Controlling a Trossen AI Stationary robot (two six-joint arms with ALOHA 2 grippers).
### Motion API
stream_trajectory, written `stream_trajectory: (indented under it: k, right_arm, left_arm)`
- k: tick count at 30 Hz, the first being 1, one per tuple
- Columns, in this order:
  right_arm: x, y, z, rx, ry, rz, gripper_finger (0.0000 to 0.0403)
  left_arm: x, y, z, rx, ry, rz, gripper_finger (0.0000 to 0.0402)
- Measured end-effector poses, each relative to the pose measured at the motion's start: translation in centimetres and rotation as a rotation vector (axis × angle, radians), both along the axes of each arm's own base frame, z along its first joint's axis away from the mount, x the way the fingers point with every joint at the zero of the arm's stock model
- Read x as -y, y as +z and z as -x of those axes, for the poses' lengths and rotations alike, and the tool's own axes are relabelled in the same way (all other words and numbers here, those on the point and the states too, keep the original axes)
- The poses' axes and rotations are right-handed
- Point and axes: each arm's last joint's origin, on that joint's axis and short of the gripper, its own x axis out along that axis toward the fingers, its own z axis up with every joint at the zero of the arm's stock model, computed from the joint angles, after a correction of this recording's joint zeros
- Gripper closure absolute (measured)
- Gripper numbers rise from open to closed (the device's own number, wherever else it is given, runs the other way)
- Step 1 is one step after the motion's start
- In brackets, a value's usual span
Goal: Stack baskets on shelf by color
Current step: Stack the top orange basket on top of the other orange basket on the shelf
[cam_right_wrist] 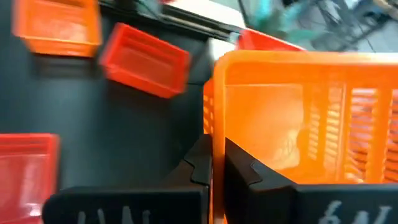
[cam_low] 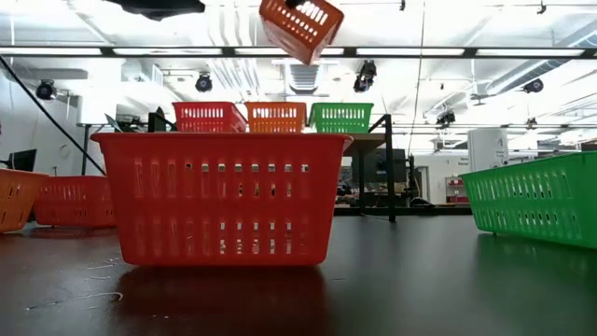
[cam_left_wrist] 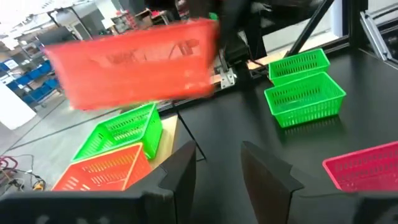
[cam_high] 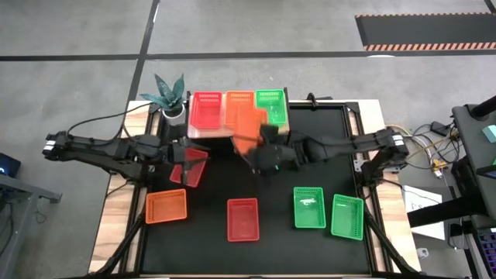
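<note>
The wooden shelf (cam_high: 287, 116) at the table's far edge carries a red basket (cam_high: 206, 108), an orange one (cam_high: 237, 101) and a green one (cam_high: 270, 103) side by side. My right gripper (cam_right_wrist: 217, 165) is shut on another orange basket (cam_high: 249, 128), held in the air at the shelf's near edge. My left gripper (cam_left_wrist: 217, 168) is open, its fingers empty, next to a red basket (cam_high: 194, 166) left of centre; I cannot tell if they touch. On the near half of the table rest an orange basket (cam_high: 167, 206), a red one (cam_high: 242, 218) and two green ones (cam_high: 309, 207) (cam_high: 347, 215). My right gripper pinches one side wall of the orange basket (cam_right_wrist: 219, 134) at its rim, with one finger (cam_right_wrist: 200, 163) outside and one finger (cam_right_wrist: 244, 167) inside. The basket is lifted clear of the table and hangs tilted (cam_low: 300, 28), high above the other baskets.
A potted plant (cam_high: 169, 97) stands at the shelf's left end. Light wooden strips run along the black tabletop's left side (cam_high: 116, 225). Free black surface lies between the shelf and the near row of baskets. Cables and equipment (cam_high: 434, 147) sit off the table's right side.
</note>
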Motion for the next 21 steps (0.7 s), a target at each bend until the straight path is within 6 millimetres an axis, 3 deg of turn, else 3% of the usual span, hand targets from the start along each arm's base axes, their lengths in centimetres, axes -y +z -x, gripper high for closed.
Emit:
stream_trajectory:
  k: [5, 10, 13, 17, 21]
  right_arm:
    - [4.7, 2.2, -1.9, -0.019, -0.09, 0.032, 0.0394]
    - [9.3, 2.9, -4.6, 0.018, -0.004, -0.033, 0.0394]
    - [11.9, 2.4, -5.8, 0.01, 0.001, -0.082, 0.0394]
    - [14.5, 0.4, -6.3, -0.052, 0.003, -0.092, 0.0394]
    - [15.3, -0.8, -6.1, -0.127, -0.023, -0.128, 0.0394]
  left_arm:
    - [-0.1, -0.6, 0.7, 0.01, 0.0, 0.0, 0.029]
    - [-0.1, -0.5, 1.1, 0.027, -0.001, 0.0, 0.029]
    - [-0.1, -0.5, 1.1, 0.031, -0.001, 0.0, 0.029]
    - [-0.1, -0.5, 1.1, 0.025, -0.001, -0.002, 0.029]
    - [-0.1, -0.6, 1.0, 0.015, 0.003, -0.007, 0.029]
